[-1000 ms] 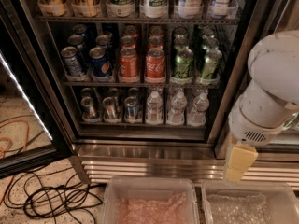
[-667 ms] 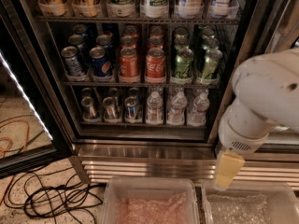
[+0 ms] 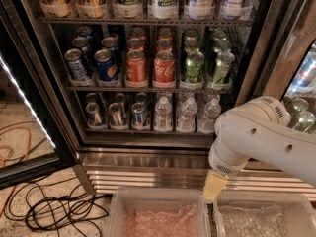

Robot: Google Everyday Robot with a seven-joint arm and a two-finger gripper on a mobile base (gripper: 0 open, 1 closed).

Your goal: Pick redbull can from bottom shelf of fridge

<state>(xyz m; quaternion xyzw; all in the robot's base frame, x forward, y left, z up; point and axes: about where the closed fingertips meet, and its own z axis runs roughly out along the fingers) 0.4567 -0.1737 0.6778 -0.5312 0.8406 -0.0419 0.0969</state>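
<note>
The fridge [image 3: 148, 162] stands open with a dark interior. On its bottom shelf [image 3: 143, 131], three slim silver-and-blue redbull cans [image 3: 116, 115] stand at the left front, with more behind them. Small water bottles [image 3: 186, 113] fill the shelf's right half. My white arm [image 3: 266, 137] reaches in from the right, in front of the steel base grille. My gripper [image 3: 215, 185] shows as a pale yellow tip pointing down, below and to the right of the bottom shelf, well apart from the cans. It holds nothing that I can see.
The shelf above holds blue Pepsi cans [image 3: 106, 63], red Coke cans [image 3: 164, 67] and green cans [image 3: 193, 67]. Two clear bins [image 3: 160, 216] sit at the bottom edge. Black and orange cables [image 3: 54, 211] lie on the floor at the left. The open glass door [image 3: 24, 107] stands at the left.
My arm has swung left and down across the fridge's lower right corner. The gripper tip now hangs lower, over the gap between the two bins. The cans have not moved.
</note>
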